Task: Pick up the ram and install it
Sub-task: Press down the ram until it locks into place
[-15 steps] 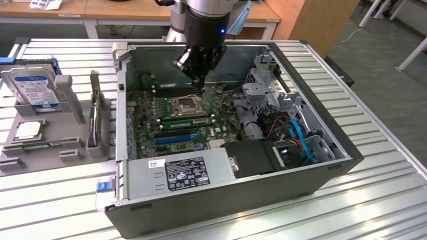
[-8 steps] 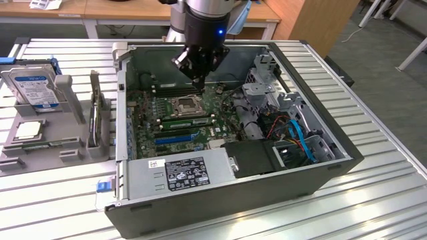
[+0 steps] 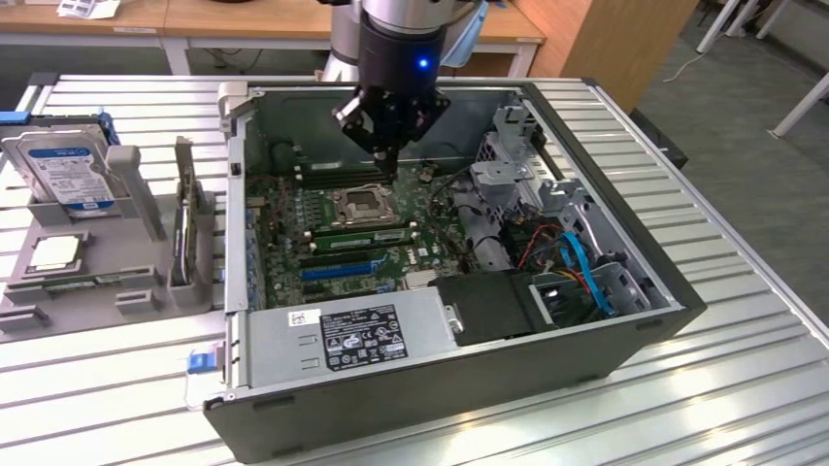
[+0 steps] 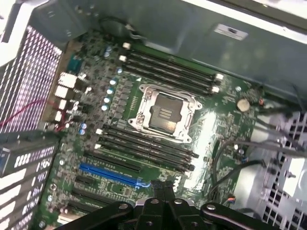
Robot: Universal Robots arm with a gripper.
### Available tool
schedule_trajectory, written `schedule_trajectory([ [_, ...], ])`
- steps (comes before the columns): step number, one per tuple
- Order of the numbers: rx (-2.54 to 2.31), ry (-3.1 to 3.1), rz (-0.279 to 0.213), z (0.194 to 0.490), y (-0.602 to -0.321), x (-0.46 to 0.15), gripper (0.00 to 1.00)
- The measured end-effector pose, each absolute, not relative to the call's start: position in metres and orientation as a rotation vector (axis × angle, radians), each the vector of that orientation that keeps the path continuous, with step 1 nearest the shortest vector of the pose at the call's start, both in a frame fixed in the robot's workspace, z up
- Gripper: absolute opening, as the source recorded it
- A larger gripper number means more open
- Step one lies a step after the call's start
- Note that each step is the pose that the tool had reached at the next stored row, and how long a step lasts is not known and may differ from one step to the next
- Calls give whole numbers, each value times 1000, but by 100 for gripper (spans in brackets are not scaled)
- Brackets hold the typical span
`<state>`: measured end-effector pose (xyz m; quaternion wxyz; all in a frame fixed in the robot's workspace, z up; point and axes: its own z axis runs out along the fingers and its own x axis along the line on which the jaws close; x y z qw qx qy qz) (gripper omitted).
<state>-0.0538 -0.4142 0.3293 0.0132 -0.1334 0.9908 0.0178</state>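
The gripper (image 3: 384,146) hangs shut and empty over the open computer case (image 3: 622,340), above the processor socket (image 3: 361,204). A green ram (image 3: 363,237) stick lies seated in a slot just beside that socket.

Exterior view: high, oblique, mid-range, facing down over ribbed metal bench (image 3: 104,369) onto open dark-grey computer case (image 3: 518,388). Wrist view: close, looking down inside case. Shared: green motherboard (image 3: 279,209) (image 4: 230,103).

Slatted metal table (image 3: 725,379) bears open computer case (image 3: 570,364), grey holder (image 3: 78,282).
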Motion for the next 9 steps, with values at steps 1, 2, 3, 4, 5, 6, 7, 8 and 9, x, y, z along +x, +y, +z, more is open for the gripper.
schedule_trajectory([
  [1,-388,3090,55,329,-414,-54,10],
  [2,-358,3093,55,329,-414,-54,10],
  [3,-330,3096,54,329,-414,-54,10],
  [4,-303,3099,54,329,-414,-54,10],
  [5,-275,3101,54,329,-414,-54,10],
  [6,-247,3103,53,329,-414,-54,10],
  [7,-219,3105,53,329,-414,-54,10],
  [8,-192,3106,52,329,-414,-54,10],
  [9,-168,3107,52,329,-414,-54,10],
])
